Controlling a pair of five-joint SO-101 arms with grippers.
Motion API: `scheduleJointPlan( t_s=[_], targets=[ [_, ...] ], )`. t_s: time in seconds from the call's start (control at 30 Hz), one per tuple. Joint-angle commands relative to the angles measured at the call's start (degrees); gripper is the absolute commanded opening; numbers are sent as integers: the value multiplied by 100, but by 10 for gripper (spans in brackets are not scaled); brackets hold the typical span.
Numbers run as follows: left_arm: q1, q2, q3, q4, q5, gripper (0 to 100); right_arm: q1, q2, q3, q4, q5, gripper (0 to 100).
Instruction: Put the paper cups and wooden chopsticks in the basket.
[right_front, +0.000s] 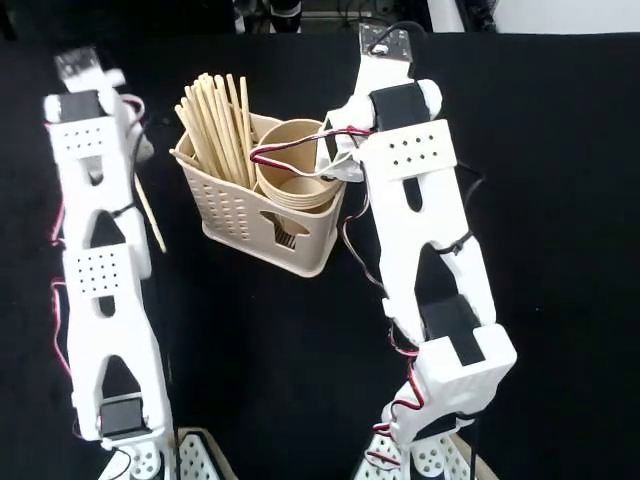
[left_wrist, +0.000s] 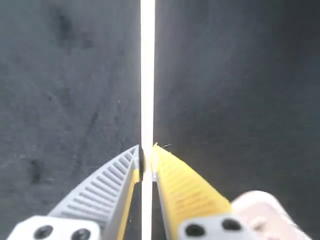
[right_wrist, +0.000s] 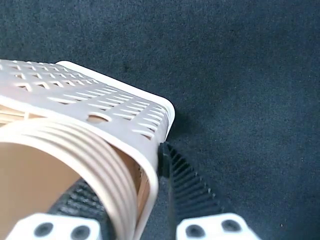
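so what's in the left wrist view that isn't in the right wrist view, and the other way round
Left wrist view: a single chopstick clamped in the left claw. Right wrist view: the basket with stacked paper cups inside it. Both: the black table underneath.

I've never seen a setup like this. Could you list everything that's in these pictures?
basket: one, cream, on the table between the arms
chopsticks: a bundle, pale wood, standing in the basket
cups: a nested stack, tan, in the basket beside the bundle
loose chopstick: one, pale wood, held left of the basket
table: one, black
left arm: one, white, left of the basket
left fingers: yellow and grey, shut on the loose chopstick
right arm: one, white, its tip at the basket's rim by the cups
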Motion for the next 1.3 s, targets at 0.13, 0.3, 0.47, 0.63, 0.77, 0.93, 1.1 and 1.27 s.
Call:
scheduleJointPlan(
  t_s=[0.13,0.3,0.47,0.63,0.77,0.93,1.1,1.27],
  targets=[
    [-66,-3525,1121,44,26,28,105,145,418,149,158,11],
    [119,-6180,2782,9,26,29,88,101,391,158,607,11],
    [725,-8220,4664,-563,18,29,26,145,435,149,651,11],
    [831,-10022,7442,-2576,18,29,-97,145,637,141,651,11],
    [910,-11754,10255,-5116,18,29,-185,136,1015,-70,659,11],
    [1508,-13679,13200,-8545,-26,29,-193,145,1341,-352,659,11],
    [2000,-13600,14026,-10101,-607,29,-281,145,1385,-378,659,11],
    [2053,-12308,13719,-10136,-492,29,-308,145,1385,-378,659,11]
  ],
)
